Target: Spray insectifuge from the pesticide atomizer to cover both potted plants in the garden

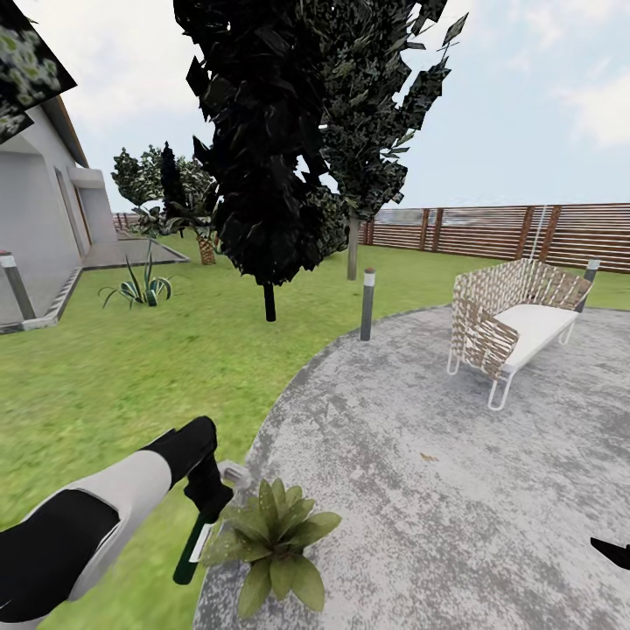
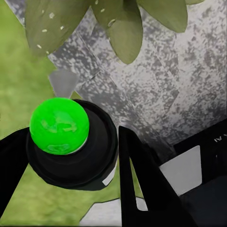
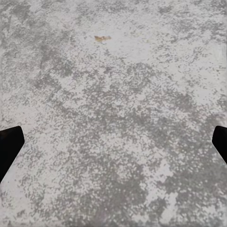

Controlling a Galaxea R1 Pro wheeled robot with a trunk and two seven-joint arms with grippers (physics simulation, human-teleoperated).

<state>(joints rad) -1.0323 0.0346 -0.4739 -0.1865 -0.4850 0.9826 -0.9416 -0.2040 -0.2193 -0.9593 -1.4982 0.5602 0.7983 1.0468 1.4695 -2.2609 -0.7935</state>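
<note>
The patio point(image 1: 437, 490) looks like rough, mottled grey stone, matt throughout. The pesticide atomizer point(image 1: 191, 551) has a dark, smooth body and, seen from the left wrist, a glossy bright green cap point(image 2: 59, 125) like polished plastic. The potted plant point(image 1: 276, 538) at the patio's edge has matt, speckled leaves. The bench point(image 1: 512, 328) shows woven sides on a thin white frame; the fence point(image 1: 490, 229) is slatted brown wood.

No readable text, brand, number or sign anywhere. White label band on pesticide atomizer point(image 1: 198, 544), just beside potted plant point(image 1: 273, 538): blank, too small to read. Left wrist view: faint pale marks on black gripper housing point(image 2: 218, 140) near white panel, partly cut off at frame edge, not legible.
</note>
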